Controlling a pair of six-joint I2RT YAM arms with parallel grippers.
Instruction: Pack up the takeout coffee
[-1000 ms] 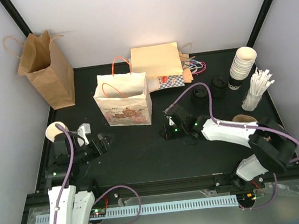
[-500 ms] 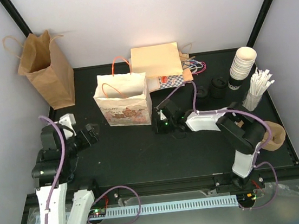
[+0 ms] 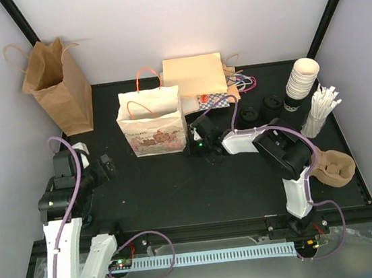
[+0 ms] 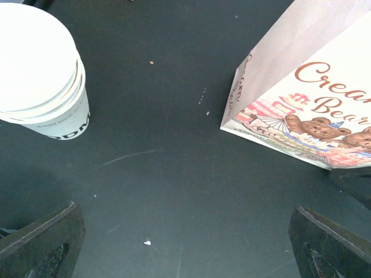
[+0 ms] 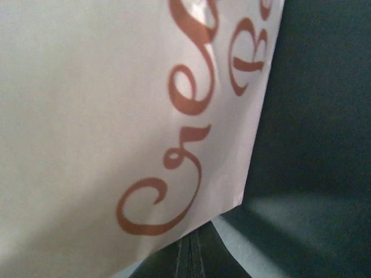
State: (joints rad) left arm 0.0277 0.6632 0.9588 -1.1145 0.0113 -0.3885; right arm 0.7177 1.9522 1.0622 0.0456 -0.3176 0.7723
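I cannot pick out the takeout coffee in any view. A white gift bag (image 3: 152,126) with a bear print and orange handles stands upright at the middle of the black table. My right gripper (image 3: 195,143) is shut and pressed against the bag's lower right corner. In the right wrist view the bag's paper (image 5: 116,104) fills the left and middle of the frame and hangs over the closed fingers (image 5: 195,246), hiding their tips. My left gripper (image 3: 106,166) is wide open and empty, left of the bag (image 4: 313,75). Its fingers (image 4: 43,240) sit at the frame's bottom corners.
Lidless cream cups (image 4: 37,63) are stacked ahead-left of the left gripper. A brown paper bag (image 3: 57,87) stands back left, flat bags (image 3: 195,77) at the back. Right: another cup stack (image 3: 300,81), straws (image 3: 318,112), black round lids (image 3: 247,114), a brown carrier (image 3: 332,168).
The right gripper shut and swung left up to the white bag's corner, and the bag shifted slightly. The left arm drew back to the left, still open.
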